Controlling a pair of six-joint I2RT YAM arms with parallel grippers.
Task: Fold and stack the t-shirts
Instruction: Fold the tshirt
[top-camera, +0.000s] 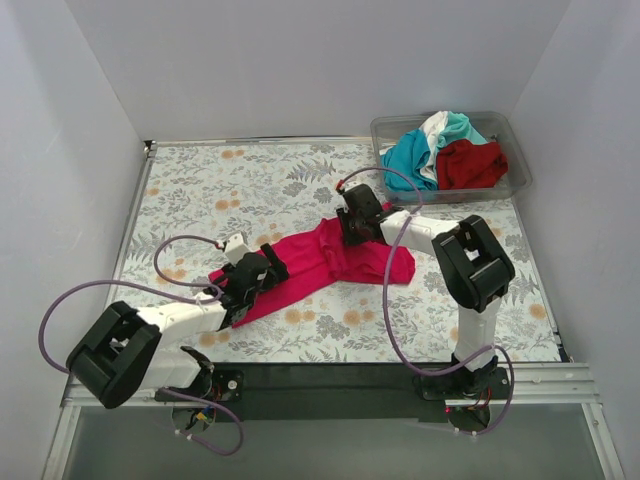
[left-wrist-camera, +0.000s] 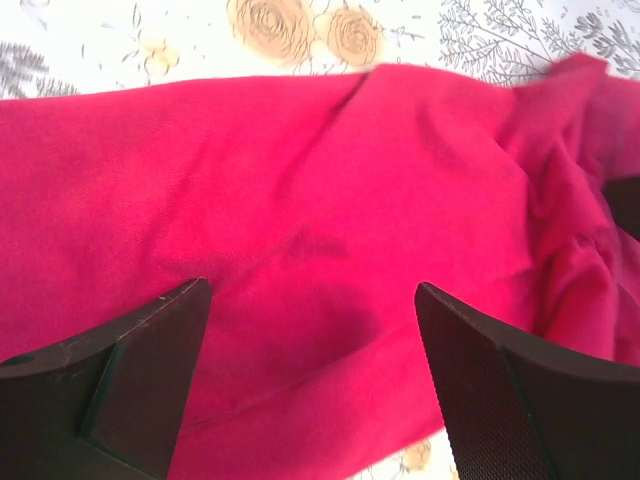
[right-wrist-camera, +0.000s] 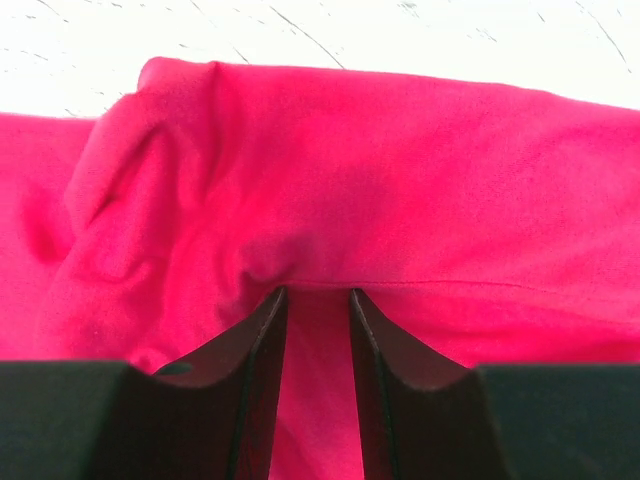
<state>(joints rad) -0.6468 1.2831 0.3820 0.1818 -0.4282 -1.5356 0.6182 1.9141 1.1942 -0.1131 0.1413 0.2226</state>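
Folding work is being set up on the first shirt: the magenta t-shirt (top-camera: 330, 265) is being handled on the floral table cover (top-camera: 200, 190). It is lying rumpled across the middle of the table, in a band running from about 8 o'clock toward 3 o'clock in the overhead view. The right gripper is being held over the shirt, in from its 12 o'clock edge — the jaws are drawn narrow with an open gap between them and the pink fabric lying beneath, and the cloth is puckering at the tips in the wrist view. The left gripper (left-wrist-camera: 310, 290) is being held over the shirt's 8 o'clock end, jaws spread wide with nothing between them; whether the tips are resting on the fabric cannot be told. The teal t-shirt (top-camera: 410, 155), the white t-shirt (top-camera: 435, 128) and the dark red t-shirt (top-camera: 470, 165) are being left bundled in the clear bin (top-camera: 520, 160) at the table's 1 o'clock corner, well apart from the work.

The step in hand is judged to be the spreading or first fold of the magenta shirt. The task as a whole is judged barely begun — nothing is folded and no stack is started. The next move is judged to call for the left jaws being closed on the 8 o'clock end and the right jaws on the 12 o'clock edge, so that the cloth is being tensioned between both arms before an edge is carried over. A clean edge, not a bunched handful, should be taken.
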